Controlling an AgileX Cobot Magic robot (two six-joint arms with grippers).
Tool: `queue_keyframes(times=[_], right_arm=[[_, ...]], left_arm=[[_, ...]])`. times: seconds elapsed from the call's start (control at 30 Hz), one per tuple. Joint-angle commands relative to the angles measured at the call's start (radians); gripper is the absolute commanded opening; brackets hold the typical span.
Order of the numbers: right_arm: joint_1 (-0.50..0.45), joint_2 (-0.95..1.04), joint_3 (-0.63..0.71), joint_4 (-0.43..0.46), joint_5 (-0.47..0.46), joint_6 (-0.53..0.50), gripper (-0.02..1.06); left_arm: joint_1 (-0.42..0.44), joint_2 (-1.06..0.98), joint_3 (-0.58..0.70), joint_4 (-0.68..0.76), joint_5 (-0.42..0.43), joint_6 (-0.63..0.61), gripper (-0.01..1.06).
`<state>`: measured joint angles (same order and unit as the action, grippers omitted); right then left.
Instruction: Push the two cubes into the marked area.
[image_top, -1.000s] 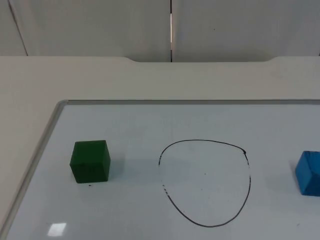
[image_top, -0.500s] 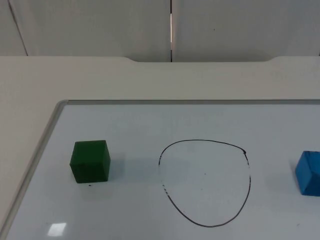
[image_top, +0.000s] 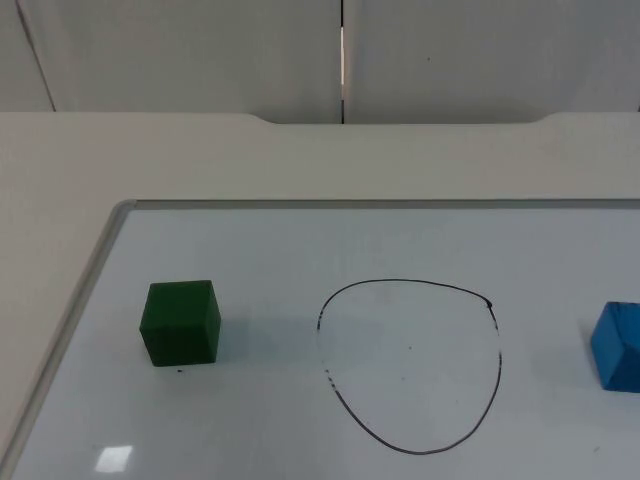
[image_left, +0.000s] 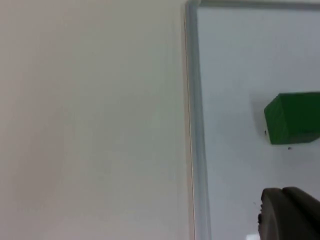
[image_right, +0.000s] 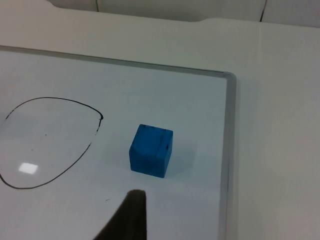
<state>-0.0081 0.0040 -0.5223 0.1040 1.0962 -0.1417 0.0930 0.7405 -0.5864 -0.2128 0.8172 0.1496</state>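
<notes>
A green cube (image_top: 181, 322) stands on the whiteboard's left side, well left of the hand-drawn black outline (image_top: 410, 365). A blue cube (image_top: 617, 346) sits to the right of that outline, at the picture's edge. In the left wrist view, my left gripper (image_left: 287, 215) is shut with nothing in it. It hovers over the board near its metal rim (image_left: 192, 125), a short way from the green cube (image_left: 293, 118). One fingertip (image_right: 127, 217) of my open right gripper hangs short of the blue cube (image_right: 151, 150), with the outline (image_right: 50, 142) off to one side.
The whiteboard (image_top: 300, 250) lies flat on the white table, its metal rim (image_top: 85, 290) running along the left and far sides. Its right rim (image_right: 229, 145) runs to the right of the blue cube, with a gap between. A grey partition wall (image_top: 200, 50) closes the far end.
My left gripper has shut. Both cubes sit where they were, and the top view looks the same.
</notes>
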Motion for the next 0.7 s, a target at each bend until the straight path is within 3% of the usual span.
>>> queue_keyframes(times=[0.0, 0.23, 0.43, 0.57, 0.67], right_arm=[[-0.007, -0.004, 0.005, 0.004, -0.013, 0.000, 1.05], [-0.007, -0.004, 0.005, 0.004, -0.013, 0.000, 1.05], [-0.007, -0.004, 0.005, 0.004, -0.013, 0.000, 1.05], [-0.007, -0.004, 0.005, 0.004, -0.013, 0.000, 1.05], [-0.007, -0.004, 0.005, 0.004, -0.013, 0.000, 1.05]], left_arm=[[-0.001, 0.106, -0.007, -0.023, -0.046, 0.006, 0.00], [-0.034, 0.251, -0.005, -0.049, -0.103, 0.014, 0.00], [-0.173, 0.371, -0.003, -0.034, -0.211, -0.062, 0.00], [-0.252, 0.500, 0.025, 0.031, -0.355, -0.156, 0.00], [-0.259, 0.550, 0.043, 0.034, -0.430, -0.177, 0.00]])
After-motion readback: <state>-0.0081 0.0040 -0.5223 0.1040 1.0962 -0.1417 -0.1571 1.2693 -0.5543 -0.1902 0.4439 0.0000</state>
